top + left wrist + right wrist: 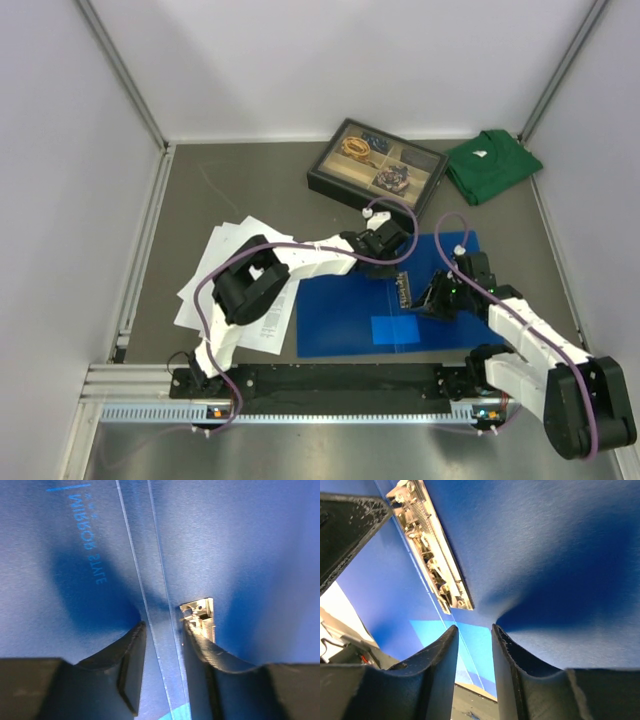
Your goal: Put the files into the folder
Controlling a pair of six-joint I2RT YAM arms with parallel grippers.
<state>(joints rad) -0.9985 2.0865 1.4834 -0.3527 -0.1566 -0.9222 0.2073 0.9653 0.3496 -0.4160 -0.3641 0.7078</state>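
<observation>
The left claw [390, 245], seen from above, sits low over the far middle of the folder [340, 325]. Its arm stretches rightward with the elbow over the files [225, 270], a loose fan of white sheets lying just left of the folder and outside it. The right claw [432, 298] tips down beside the metal clip [403, 290], forearm angled inward. In the left wrist view the fingers [131, 655] stand partly closed astride the spine strip [145, 555]; whether they nip it I cannot tell. In the right wrist view the fingers [437, 665] are part open and the folder's cover [545, 555] lies flat beneath their tips, so they are pinching nothing. The folder is probably light, thin, bendy, slick plastic, best taken by a free cover edge, away from the clip.
</observation>
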